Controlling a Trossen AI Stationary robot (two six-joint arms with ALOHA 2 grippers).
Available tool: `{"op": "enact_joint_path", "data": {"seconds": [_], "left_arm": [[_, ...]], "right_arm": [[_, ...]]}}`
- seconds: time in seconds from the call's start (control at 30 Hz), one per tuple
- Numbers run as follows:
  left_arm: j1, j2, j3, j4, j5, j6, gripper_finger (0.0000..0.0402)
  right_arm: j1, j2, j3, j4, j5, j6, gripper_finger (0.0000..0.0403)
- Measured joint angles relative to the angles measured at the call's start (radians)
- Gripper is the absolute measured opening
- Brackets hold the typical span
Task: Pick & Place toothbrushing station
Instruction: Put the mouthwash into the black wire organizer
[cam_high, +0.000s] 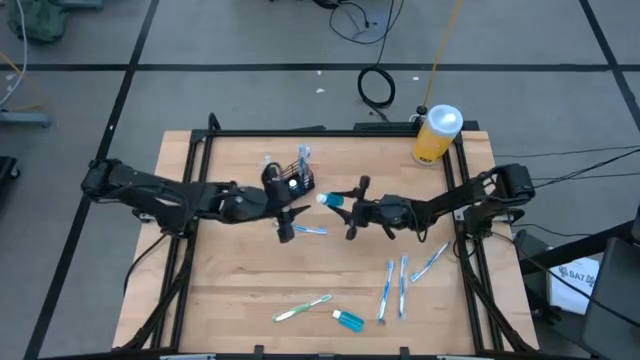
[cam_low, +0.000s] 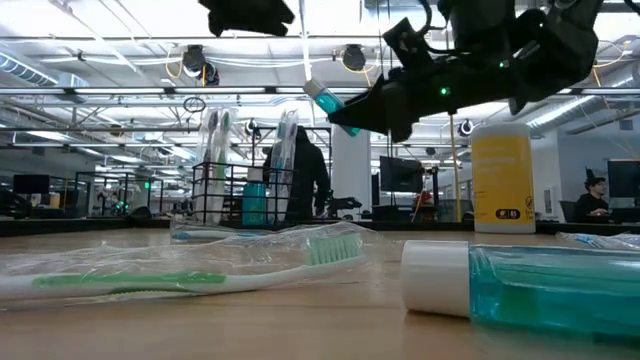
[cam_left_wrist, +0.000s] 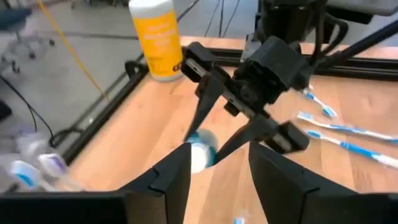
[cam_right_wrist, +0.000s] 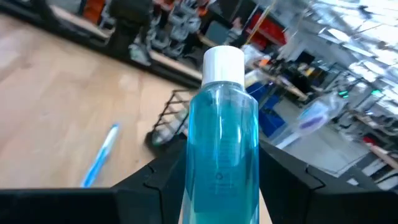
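blue bottle (cam_right_wrist: 222, 149) — clamped in right gripper (cam_high: 347, 211) | left gripper (cam_high: 284, 224) — parted

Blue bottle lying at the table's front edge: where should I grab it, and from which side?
Take the lying bottle's blue body at mid-length, straight down from above, fingers across it. It lies on its side, white cap toward the green toothbrush, both long sides free. The right gripper holds another bottle.
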Motion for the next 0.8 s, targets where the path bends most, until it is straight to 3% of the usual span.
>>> {"op": "enact_joint_path", "data": {"seconds": [0.2, 0.37, 0.8], "left_arm": [[0.039, 0.104, 0.012, -0.004, 0.043, -0.184, 0.0196], [0.089, 0.159, 0.013, 0.015, 0.053, -0.318, 0.0194], [0.14, 0.188, 0.013, 0.034, 0.15, -0.401, 0.0177]], "right_arm": [[0.007, 0.055, 0.0, 0.087, -0.016, -0.047, 0.0166], [0.02, 0.063, 0.0, 0.095, -0.011, -0.092, 0.0166], [0.02, 0.063, 0.0, 0.107, 0.017, -0.091, 0.0167]]}}
